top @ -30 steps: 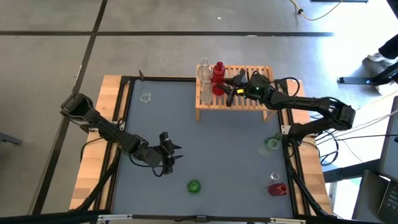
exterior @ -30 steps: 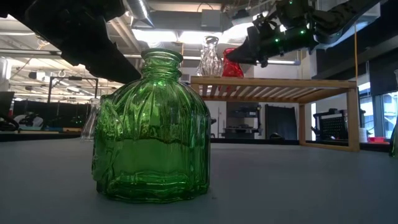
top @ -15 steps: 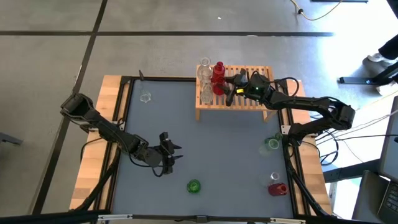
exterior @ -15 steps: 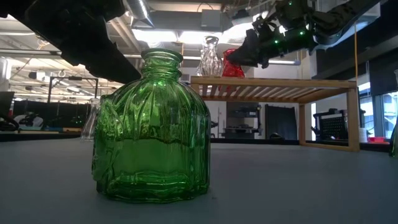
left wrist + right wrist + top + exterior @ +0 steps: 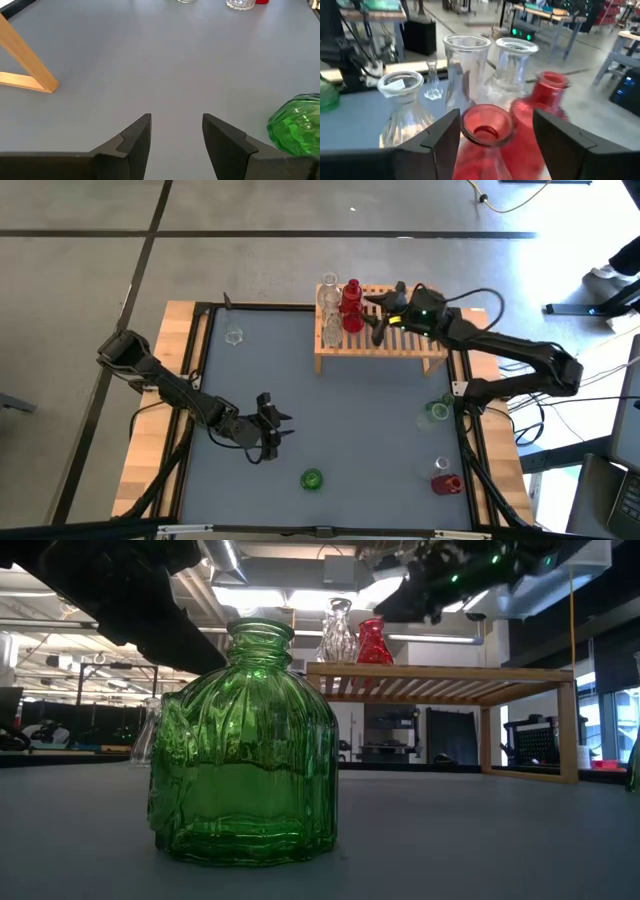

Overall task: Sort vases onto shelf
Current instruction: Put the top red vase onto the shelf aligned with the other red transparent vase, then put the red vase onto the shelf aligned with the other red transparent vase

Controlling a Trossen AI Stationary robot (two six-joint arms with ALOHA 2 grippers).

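Note:
The shelf [image 5: 385, 338] stands at the table's far edge. On its left end stand two red vases [image 5: 352, 305] and some clear vases [image 5: 329, 312]; the low view shows a red one [image 5: 373, 642] and a clear one [image 5: 338, 632] upright on the slats. My right gripper [image 5: 378, 318] hovers open above the red vases; in its wrist view its fingers stand on either side of a red vase's mouth [image 5: 485, 127], clear of it. My left gripper [image 5: 268, 432] waits open over the table's middle, with a green vase [image 5: 312, 478] nearer the front edge.
A clear vase [image 5: 234, 336] stands on the table at the far left. Near the right edge are a green vase [image 5: 438, 411], a red vase [image 5: 447, 483] and a small clear one [image 5: 440, 466]. The shelf's right part [image 5: 415, 330] shows bare slats.
My right gripper has opened, let go of the red vase on the shelf and risen above it, drawing back a little toward the table's right edge. The red vase stays upright on the slats.

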